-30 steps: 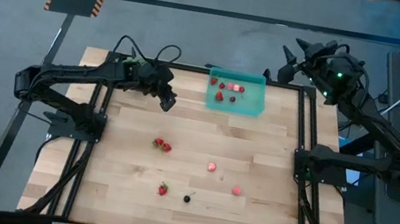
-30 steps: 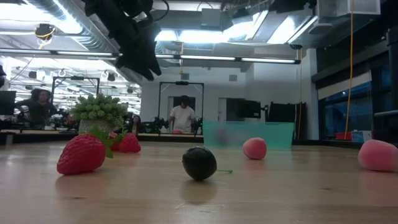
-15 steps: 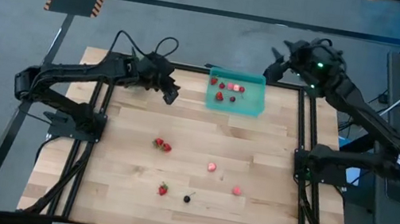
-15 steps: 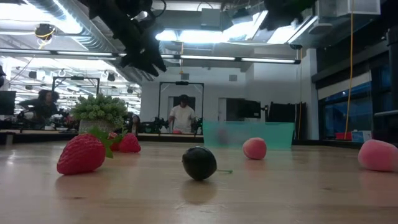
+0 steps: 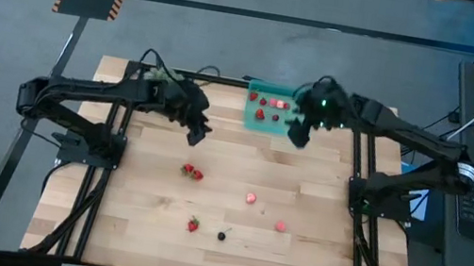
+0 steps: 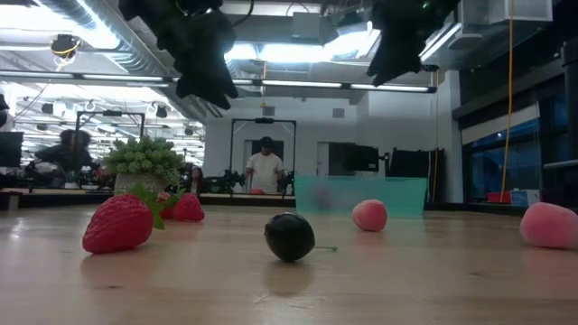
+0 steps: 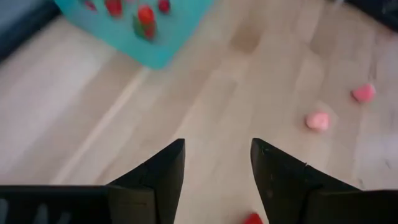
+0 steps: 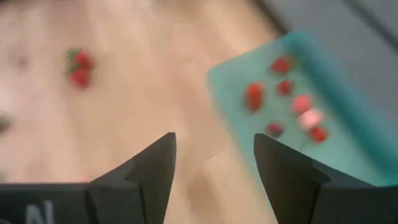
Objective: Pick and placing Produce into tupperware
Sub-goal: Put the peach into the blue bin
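Observation:
The teal tupperware (image 5: 271, 110) lies at the table's far edge with several red and pink produce pieces in it. Loose on the wood lie a red pair (image 5: 192, 173), two pink pieces (image 5: 252, 197) (image 5: 280, 226), a strawberry (image 5: 193, 225) and a dark berry (image 5: 221, 237). My left gripper (image 5: 200, 131) hangs open above bare wood, left of the tupperware. My right gripper (image 5: 299, 134) hangs open over the tupperware's near right corner. In the low view both grippers (image 6: 206, 81) (image 6: 390, 54) are high above the table. The wrist views show nothing between the fingers (image 7: 217, 168) (image 8: 214, 168).
A bushy green clump (image 6: 144, 158) shows at the far left in the low view. Dark frame rails (image 5: 109, 160) (image 5: 359, 219) run along the table's left and right sides. People stand in the room behind the table (image 6: 265, 167). Bare wood lies between the tupperware and the loose pieces.
My right gripper has swung in from beyond the table's far right corner, moving down and toward the left, and has tipped downward; it now hangs over the tupperware's near right corner. My left gripper has shifted a little toward the near edge. Both stay open.

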`<state>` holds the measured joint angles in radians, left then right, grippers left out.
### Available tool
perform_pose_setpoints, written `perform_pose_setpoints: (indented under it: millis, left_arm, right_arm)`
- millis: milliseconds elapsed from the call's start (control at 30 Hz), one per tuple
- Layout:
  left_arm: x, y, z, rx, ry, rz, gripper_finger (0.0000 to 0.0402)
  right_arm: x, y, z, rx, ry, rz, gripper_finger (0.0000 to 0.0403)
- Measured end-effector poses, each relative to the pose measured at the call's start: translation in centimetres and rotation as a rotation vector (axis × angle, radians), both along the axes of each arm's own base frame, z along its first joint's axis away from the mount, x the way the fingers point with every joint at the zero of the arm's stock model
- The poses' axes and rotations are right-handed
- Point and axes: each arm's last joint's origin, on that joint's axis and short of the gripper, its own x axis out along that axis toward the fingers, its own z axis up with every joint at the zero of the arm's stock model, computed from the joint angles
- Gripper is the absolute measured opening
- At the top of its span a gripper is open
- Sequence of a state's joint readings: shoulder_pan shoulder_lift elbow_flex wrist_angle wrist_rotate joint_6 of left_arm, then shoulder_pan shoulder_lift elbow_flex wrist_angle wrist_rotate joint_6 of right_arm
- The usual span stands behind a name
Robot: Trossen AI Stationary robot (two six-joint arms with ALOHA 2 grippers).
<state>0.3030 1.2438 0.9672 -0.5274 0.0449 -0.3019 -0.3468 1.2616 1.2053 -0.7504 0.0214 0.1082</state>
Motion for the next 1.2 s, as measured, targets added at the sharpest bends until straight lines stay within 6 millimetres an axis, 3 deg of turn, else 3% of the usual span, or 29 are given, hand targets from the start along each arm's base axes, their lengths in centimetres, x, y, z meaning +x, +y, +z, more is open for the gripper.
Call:
perform_pose_setpoints:
  millis: [233, 500, 700, 933, 1200]
  left_arm:
    - [0.6, -2.8, -0.1, 0.003, 0.012, -0.113, 0.0176]
    - [0.8, -3.8, -0.1, 0.1, 0.034, -0.096, 0.0176]
    - [0.9, -4.5, -0.1, 0.091, 0.03, -0.103, 0.0176]
    - [1.0, -5.5, -0.1, 0.086, 0.027, -0.134, 0.0176]
    - [1.0, -6.3, -0.1, 0.086, 0.025, -0.167, 0.0176]
  right_arm:
    - [-0.3, 5.3, -1.0, 0.071, 0.171, 0.172, 0.0218]
    - [-0.3, 9.7, -2.4, 0.096, 0.225, 0.31, 0.0218]
    - [-1.0, 13.2, -5.5, 0.142, 0.293, 0.364, 0.0218]
    - [-1.7, 16.6, -9.8, 0.175, 0.241, 0.491, 0.0218]
    - [-2.6, 18.1, -13.5, 0.211, 0.17, 0.535, 0.0218]
